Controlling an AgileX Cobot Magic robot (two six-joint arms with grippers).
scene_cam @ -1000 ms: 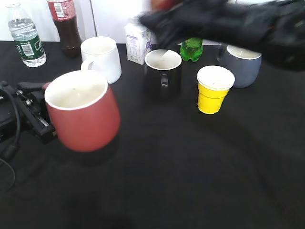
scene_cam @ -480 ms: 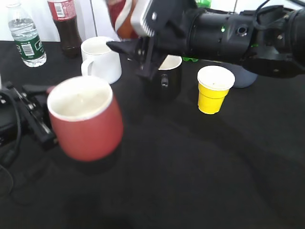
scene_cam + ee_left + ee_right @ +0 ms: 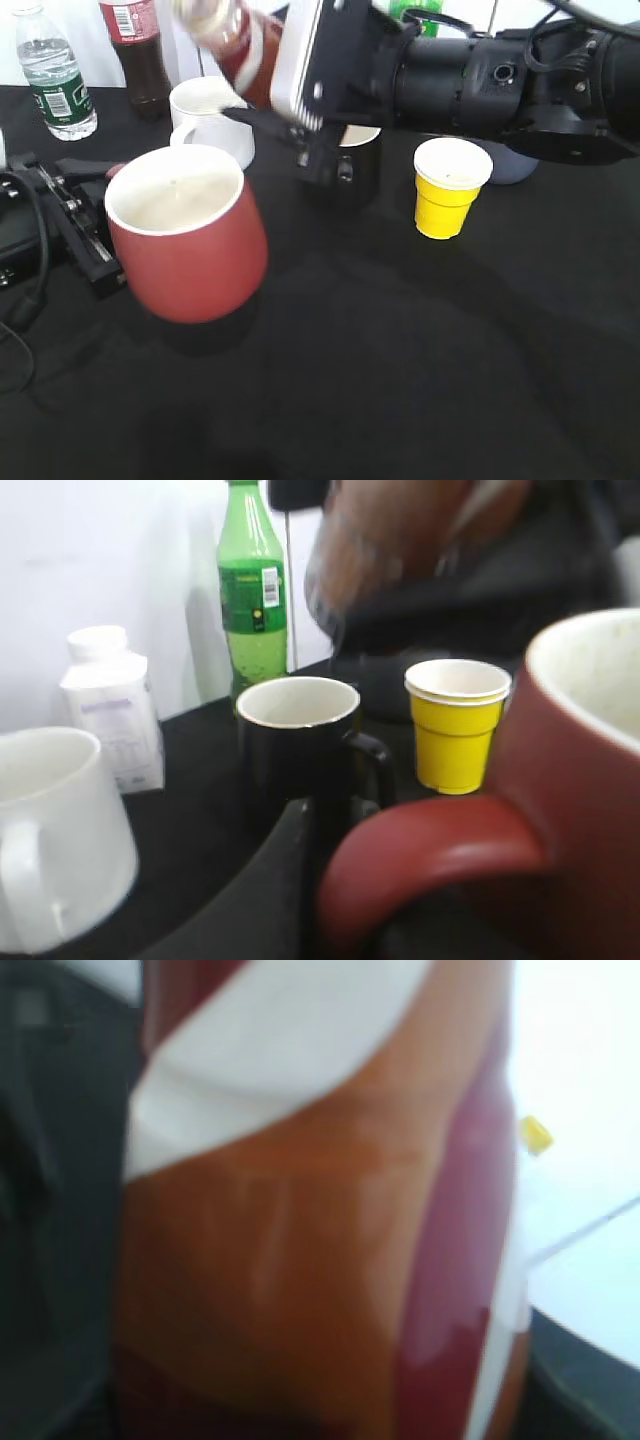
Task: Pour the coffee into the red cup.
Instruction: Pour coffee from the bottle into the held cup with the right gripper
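Observation:
The red cup (image 3: 190,240) is held off the black table at the left, its mouth up and its cream inside showing. My left gripper (image 3: 88,235) is shut on its loop handle (image 3: 430,845), one black finger (image 3: 275,900) beside it. The coffee bottle (image 3: 235,35), brown with a red-and-white swirl label, is tilted with its neck pointing up-left, above and behind the cup. My right gripper (image 3: 262,95) is shut on it, and the bottle (image 3: 300,1220) fills the right wrist view. It shows blurred in the left wrist view (image 3: 400,540).
A white mug (image 3: 212,120), a black mug (image 3: 345,165) and a yellow cup (image 3: 450,188) stand behind. A water bottle (image 3: 55,75) and a cola bottle (image 3: 135,50) are at the back left. A green bottle (image 3: 250,590) and a white carton (image 3: 105,710) stand further back.
My right arm has swung left and forward, carrying the coffee bottle to above and behind the red cup and tilting it. The red cup has shifted slightly right.

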